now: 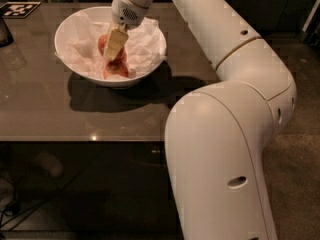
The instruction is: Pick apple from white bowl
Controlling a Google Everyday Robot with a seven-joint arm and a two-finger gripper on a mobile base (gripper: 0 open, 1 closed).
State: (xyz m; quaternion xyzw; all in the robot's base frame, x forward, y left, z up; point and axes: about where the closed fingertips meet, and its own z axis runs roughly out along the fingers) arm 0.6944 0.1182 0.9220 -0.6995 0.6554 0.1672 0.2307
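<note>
The white bowl [67, 64] stands on the dark table, at the back left, lined with crumpled white paper. My gripper [114, 45] reaches down into the bowl from the arm above, right against a red apple [103, 44] that it partly hides. No sticker shows on the apple. A smaller orange-red apple [117, 70] lies just in front of it in the bowl.
The glossy dark table [60, 114] has its front edge across the middle of the view. A black-and-white marker tag [19, 9] lies at the back left, and a dark object [4, 31] stands at the left edge. My white arm [225, 134] fills the right side.
</note>
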